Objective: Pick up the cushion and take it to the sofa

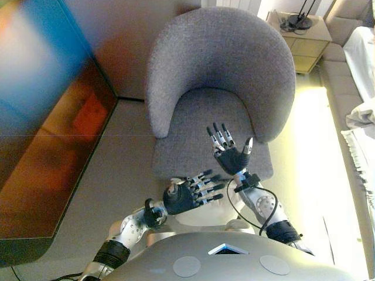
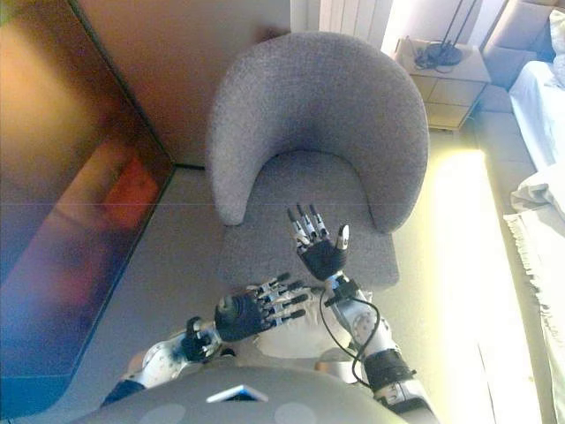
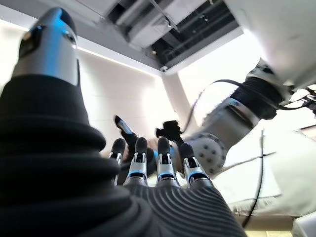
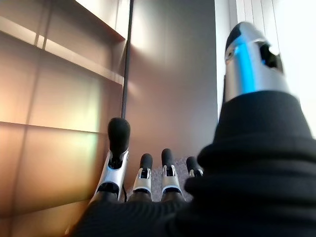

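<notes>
In the left eye view we are holding the left robot hand (image 1: pixel 190 196) and the right robot hand (image 1: pixel 229 155) spread and empty over the near edge of the grey armchair (image 1: pixel 220 64); no cushion is showing on its seat. The right eye view is showing a bed (image 2: pixel 540 106) at far right. Neither wrist view is showing the cushion. We are expecting it to be soft and light, best taken by its sides.
</notes>
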You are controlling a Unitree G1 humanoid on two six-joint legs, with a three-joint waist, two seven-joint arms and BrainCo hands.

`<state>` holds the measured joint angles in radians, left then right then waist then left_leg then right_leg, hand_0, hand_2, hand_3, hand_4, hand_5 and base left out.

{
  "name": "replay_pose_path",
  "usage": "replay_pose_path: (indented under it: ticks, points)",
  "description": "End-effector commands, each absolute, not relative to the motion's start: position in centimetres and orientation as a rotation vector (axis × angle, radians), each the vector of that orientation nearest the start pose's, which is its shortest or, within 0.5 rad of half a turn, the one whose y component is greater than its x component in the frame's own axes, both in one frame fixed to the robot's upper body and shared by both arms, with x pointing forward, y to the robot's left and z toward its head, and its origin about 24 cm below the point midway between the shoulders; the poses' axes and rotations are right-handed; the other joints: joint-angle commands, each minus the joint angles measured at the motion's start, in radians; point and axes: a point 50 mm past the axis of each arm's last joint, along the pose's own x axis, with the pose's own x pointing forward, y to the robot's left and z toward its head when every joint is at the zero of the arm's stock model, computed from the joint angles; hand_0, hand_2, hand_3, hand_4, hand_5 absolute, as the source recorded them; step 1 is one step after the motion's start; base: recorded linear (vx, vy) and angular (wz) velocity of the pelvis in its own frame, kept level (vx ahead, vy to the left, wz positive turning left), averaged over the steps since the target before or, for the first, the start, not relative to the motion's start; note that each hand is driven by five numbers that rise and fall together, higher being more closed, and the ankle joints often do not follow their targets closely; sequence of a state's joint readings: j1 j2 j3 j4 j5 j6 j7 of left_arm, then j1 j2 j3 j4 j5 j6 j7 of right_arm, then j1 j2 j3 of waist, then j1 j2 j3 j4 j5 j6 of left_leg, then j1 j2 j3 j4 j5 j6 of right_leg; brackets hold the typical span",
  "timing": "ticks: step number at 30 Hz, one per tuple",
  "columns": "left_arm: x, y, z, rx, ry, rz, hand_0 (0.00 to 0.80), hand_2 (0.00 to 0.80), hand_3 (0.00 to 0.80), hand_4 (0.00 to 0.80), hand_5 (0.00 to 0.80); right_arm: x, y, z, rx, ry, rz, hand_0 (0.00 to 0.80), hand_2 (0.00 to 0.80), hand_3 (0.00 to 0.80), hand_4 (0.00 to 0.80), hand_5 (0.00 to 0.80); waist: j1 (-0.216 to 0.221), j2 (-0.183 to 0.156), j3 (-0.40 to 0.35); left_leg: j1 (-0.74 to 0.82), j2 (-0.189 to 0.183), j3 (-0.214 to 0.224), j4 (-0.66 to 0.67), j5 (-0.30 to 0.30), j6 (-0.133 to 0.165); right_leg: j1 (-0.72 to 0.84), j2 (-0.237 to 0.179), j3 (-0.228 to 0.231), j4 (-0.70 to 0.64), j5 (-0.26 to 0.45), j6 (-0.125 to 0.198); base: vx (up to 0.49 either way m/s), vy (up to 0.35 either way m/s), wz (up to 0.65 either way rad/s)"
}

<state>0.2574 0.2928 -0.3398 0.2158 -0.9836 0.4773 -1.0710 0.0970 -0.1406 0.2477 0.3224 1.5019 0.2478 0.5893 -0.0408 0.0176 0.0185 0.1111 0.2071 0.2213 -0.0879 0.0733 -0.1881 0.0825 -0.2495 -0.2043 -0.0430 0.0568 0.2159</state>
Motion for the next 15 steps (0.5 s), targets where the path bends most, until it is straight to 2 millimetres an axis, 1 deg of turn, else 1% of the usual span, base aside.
replay_pose_path:
  ticks: [1, 4, 5, 7, 10, 15]
  points:
    - [14.3, 10.0, -2.5, -1.21, 0.469, -1.214, 0.0, 0.0, 0.0, 0.0, 0.0, 22.3, -9.5, 0.0, 1.465, 0.178, 0.672, 0.0, 0.0, 0.0, 0.0, 0.0, 0.003, 0.013, 0.017, -0.003, 0.039, 0.035, 0.027, -0.032, 0.038, -0.067, -0.033, -0.027, 0.018, 0.052, 0.031, 0.0, 0.0, 0.0]
    - [14.4, 9.5, -2.2, -1.247, 0.474, -1.239, 0.0, 0.0, 0.0, 0.0, 0.0, 22.1, -9.1, 0.0, 1.464, 0.187, 0.702, 0.0, 0.0, 0.0, 0.0, 0.0, 0.001, 0.013, 0.017, -0.003, 0.038, 0.036, 0.026, -0.031, 0.039, -0.065, -0.033, -0.026, 0.017, 0.051, 0.032, 0.0, 0.0, 0.0]
    - [14.4, 9.2, -2.2, -1.297, 0.481, -1.25, 0.0, 0.0, 0.0, 0.0, 0.0, 21.9, -8.9, 0.0, 1.468, 0.189, 0.718, 0.0, 0.0, 0.0, 0.0, 0.0, -0.001, 0.013, 0.014, -0.002, 0.038, 0.038, 0.025, -0.03, 0.038, -0.064, -0.033, -0.026, 0.017, 0.052, 0.033, 0.031, 0.0, -0.01]
    - [14.5, 8.9, -2.1, -1.33, 0.49, -1.253, 0.0, 0.0, 0.0, 0.0, 0.0, 21.7, -8.7, -0.1, 1.471, 0.188, 0.739, 0.0, 0.0, 0.0, 0.0, 0.0, -0.004, 0.011, 0.012, -0.001, 0.038, 0.042, 0.023, -0.031, 0.038, -0.061, -0.034, -0.027, 0.015, 0.051, 0.033, 0.034, -0.005, -0.02]
    - [14.6, 8.3, -1.8, -1.325, 0.479, -1.28, 0.0, 0.0, 0.0, 0.0, 0.0, 21.1, -8.4, 0.1, 1.468, 0.189, 0.791, 0.0, 0.0, 0.0, 0.0, 0.0, -0.01, 0.008, 0.007, 0.0, 0.038, 0.045, 0.022, -0.031, 0.035, -0.058, -0.035, -0.027, 0.012, 0.05, 0.034, 0.025, -0.005, -0.01]
    - [15.1, 8.0, -1.3, -1.303, 0.469, -1.302, 0.0, 0.0, 0.0, 0.0, 0.0, 20.3, -8.0, 0.0, 1.459, 0.19, 0.851, 0.0, 0.0, 0.0, 0.0, 0.0, -0.018, 0.008, 0.008, -0.006, 0.036, 0.048, 0.022, -0.029, 0.036, -0.061, -0.035, -0.023, 0.011, 0.049, 0.034, 0.0, 0.0, 0.0]
